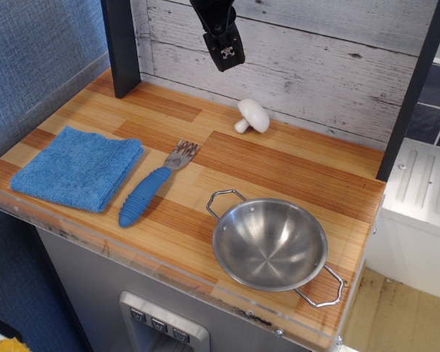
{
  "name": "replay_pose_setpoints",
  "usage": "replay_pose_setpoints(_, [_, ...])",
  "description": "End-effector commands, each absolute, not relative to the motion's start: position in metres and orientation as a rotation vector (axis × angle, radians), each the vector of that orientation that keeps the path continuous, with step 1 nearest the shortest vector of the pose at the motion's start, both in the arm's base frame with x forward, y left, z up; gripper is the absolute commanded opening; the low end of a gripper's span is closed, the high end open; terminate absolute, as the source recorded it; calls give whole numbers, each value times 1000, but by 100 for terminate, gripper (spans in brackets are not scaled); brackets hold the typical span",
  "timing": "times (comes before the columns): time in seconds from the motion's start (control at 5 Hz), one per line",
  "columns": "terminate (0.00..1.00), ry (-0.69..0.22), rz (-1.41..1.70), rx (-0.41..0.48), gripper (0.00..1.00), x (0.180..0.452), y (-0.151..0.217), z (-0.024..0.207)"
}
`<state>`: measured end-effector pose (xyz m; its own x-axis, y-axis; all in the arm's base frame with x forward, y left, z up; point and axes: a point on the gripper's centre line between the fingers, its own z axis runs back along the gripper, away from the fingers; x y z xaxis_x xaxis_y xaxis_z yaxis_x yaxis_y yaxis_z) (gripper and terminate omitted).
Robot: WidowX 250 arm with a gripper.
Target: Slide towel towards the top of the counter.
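Note:
The towel (79, 168), a folded bright blue terry cloth, lies flat at the front left of the counter (279, 165), close to the front rim. The counter is orange-brown wood-plank laminate with a clear acrylic edge. My gripper (226, 54) hangs high above the back middle of the counter, in front of the plank wall, well away from the towel and to its upper right. Its black fingers look close together and hold nothing, but I cannot tell their state from this angle.
A blue-handled fork (152, 187) lies just right of the towel. A steel bowl (270, 243) with wire handles sits front right. A white mushroom (252, 116) lies near the back wall. A dark post (122, 48) stands at the back left.

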<state>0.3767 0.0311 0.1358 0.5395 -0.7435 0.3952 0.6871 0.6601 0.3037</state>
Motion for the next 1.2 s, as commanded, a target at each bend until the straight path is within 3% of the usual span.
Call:
replay_pose_setpoints(0.0, [0,-526,-853,117,100,377,31,136])
replay_pose_setpoints(0.6, [0,-464,-624,169,100,325,84,126])
replay_pose_setpoints(1.0, [0,-352,-513,225,100,292,118,116])
